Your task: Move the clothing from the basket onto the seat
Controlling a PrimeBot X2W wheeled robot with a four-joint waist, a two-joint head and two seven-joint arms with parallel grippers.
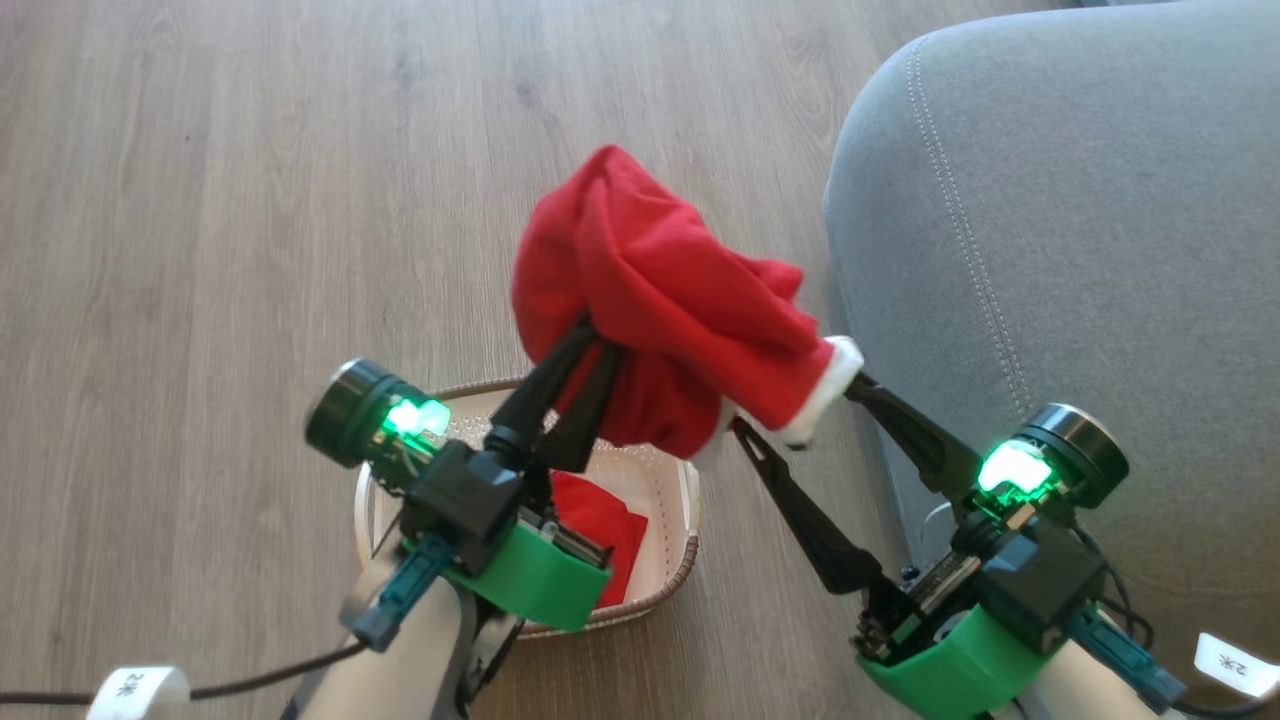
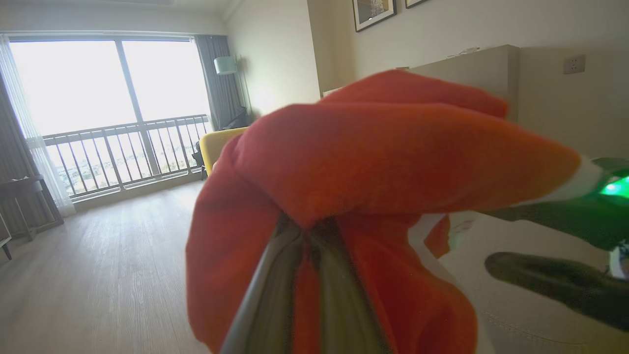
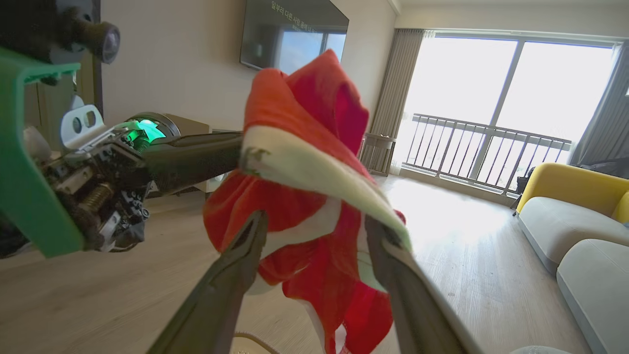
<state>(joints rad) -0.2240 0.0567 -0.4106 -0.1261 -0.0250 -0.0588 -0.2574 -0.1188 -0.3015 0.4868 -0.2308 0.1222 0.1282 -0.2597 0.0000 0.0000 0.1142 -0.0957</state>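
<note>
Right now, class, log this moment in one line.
left gripper: shut on red garment, clear of basket | right gripper: open, flanking white cuff | second red garment: in basket

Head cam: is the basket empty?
No, a folded red garment lies inside the basket, beneath the lifted red garment that the left claw grips.

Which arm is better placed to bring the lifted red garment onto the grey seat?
Probably the left: the left gripper is shut on the garment, lifted above the basket. The right gripper, nearer the seat, stands open.
</note>
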